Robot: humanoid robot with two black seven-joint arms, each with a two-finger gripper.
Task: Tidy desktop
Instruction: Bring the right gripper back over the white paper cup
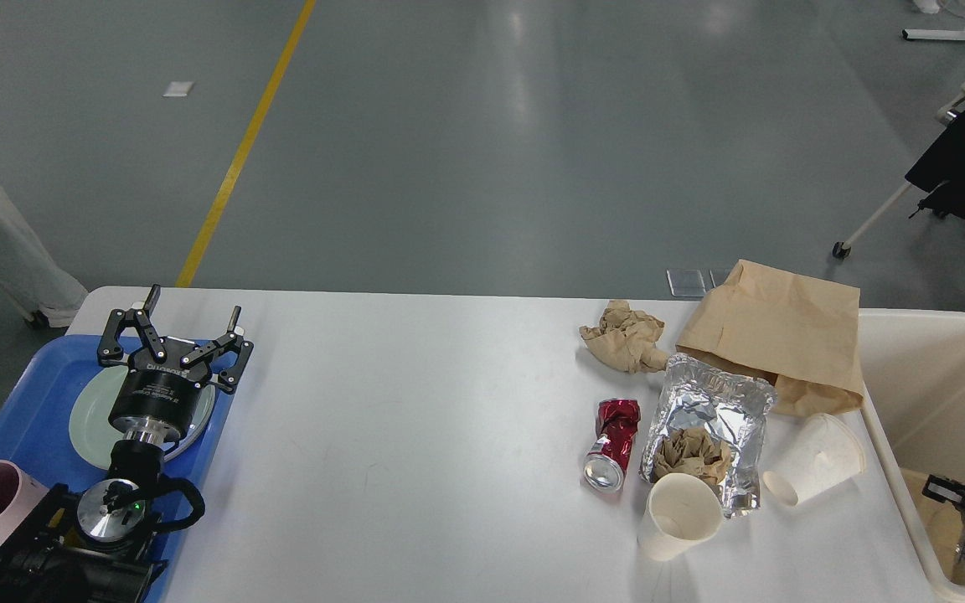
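Desktop littered at right, crushed red can, left fingers spread above tray

Left gripper raised at left, fingers spread wide, empty. Right arm barely visible at lower right edge, gripper indistinct.

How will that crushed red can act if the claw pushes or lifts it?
The red can is dented and lies on its side on the desktop, so it would probably roll unevenly or skid, not roll straight. Its crushed shape suggests it is empty and light. Thin, already buckled walls would likely give further under a firm squeeze.
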